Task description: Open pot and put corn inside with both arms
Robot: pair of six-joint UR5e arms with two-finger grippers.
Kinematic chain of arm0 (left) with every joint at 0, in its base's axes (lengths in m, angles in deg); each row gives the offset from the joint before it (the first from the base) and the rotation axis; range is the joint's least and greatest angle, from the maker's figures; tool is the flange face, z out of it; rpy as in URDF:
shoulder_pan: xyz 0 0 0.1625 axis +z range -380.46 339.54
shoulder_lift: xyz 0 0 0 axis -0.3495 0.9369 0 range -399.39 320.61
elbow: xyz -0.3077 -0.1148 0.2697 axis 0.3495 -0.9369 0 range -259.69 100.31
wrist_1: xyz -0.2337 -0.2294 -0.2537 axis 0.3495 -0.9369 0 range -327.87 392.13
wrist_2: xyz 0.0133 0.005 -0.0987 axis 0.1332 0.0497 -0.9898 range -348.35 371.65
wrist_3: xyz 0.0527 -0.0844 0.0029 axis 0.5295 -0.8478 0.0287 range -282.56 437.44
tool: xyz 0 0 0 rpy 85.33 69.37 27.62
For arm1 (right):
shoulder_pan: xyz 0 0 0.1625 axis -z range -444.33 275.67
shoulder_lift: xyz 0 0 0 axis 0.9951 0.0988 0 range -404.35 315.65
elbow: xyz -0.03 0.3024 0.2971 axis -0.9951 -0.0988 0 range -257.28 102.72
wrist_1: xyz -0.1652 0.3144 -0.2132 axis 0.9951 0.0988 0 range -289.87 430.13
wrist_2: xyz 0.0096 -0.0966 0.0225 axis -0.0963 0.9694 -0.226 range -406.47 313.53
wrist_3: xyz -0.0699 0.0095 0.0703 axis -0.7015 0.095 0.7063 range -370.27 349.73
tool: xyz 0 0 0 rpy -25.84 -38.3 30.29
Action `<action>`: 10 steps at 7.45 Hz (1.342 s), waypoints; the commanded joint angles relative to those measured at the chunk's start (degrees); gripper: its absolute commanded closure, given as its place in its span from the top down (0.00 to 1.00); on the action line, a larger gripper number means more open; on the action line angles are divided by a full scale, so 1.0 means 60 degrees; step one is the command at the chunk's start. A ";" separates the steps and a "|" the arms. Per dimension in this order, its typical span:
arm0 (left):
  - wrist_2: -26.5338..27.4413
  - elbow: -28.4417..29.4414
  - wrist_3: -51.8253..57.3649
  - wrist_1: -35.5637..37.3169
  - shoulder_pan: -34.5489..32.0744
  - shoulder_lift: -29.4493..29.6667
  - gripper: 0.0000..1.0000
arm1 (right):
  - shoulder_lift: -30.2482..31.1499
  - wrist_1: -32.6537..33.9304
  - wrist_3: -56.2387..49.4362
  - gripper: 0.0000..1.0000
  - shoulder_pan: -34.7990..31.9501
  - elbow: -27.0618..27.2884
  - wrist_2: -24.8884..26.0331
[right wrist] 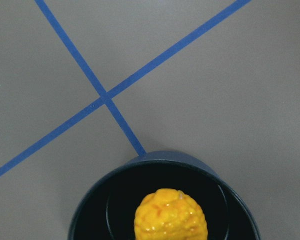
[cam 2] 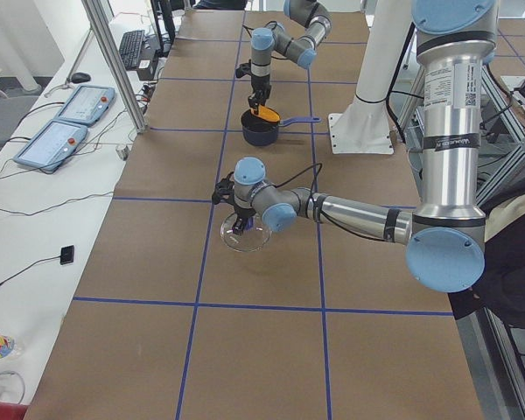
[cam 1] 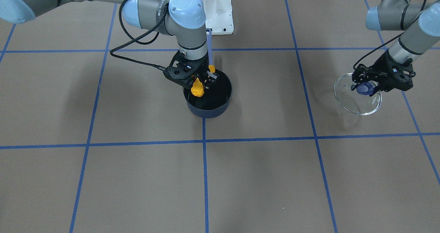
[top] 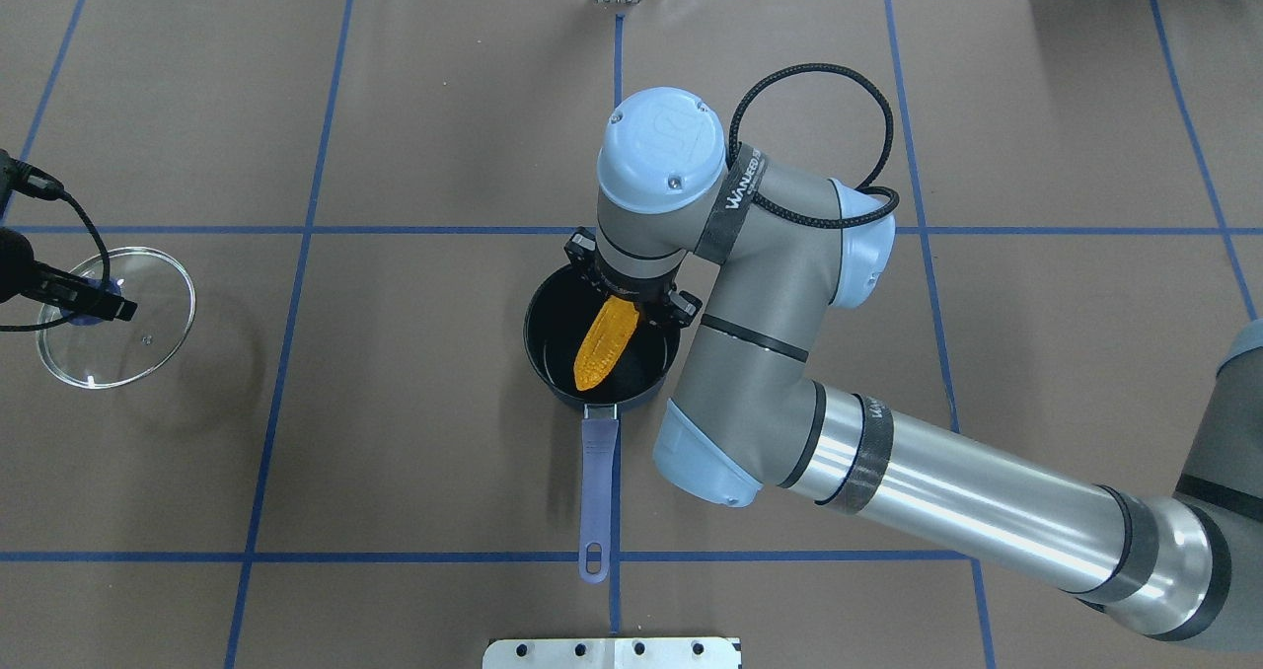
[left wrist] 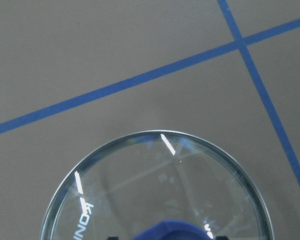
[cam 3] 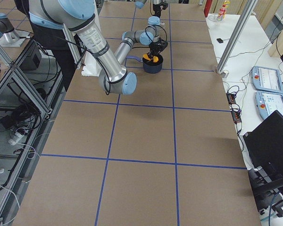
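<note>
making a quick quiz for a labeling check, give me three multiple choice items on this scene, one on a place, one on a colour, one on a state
1. Where is the corn? A on a plate B in a bowl C in the right gripper, over the open pot
2. Colour of the pot's handle? A periwinkle blue B red C green
3. The left gripper is A open, empty B shut on the knob of the lid C shut on the corn
Key: 1 C, overhead it shows within the pot's rim; 2 A, plain overhead; 3 B, it clamps the blue knob.
</note>
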 commanded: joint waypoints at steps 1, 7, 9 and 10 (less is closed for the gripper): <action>0.0018 0.0016 -0.0105 0.0000 0.0019 0.0034 0.36 | 0.0006 -0.0402 0.0008 0.22 0.0115 -0.0285 0.0138; 0.0018 0.0030 -0.0120 0.0000 0.0019 0.0048 0.37 | -0.0184 -0.0582 -0.0124 0.27 -0.0030 -0.0652 0.0167; 0.0032 0.0030 -0.0120 0.0000 0.0019 0.0048 0.37 | -0.0184 -0.0597 -0.0255 0.27 -0.0192 -0.0798 0.0153; 0.0032 0.0016 -0.0120 0.0000 0.0019 0.0048 0.37 | -0.0199 -0.0597 -0.0314 0.28 -0.0236 -0.0858 0.0153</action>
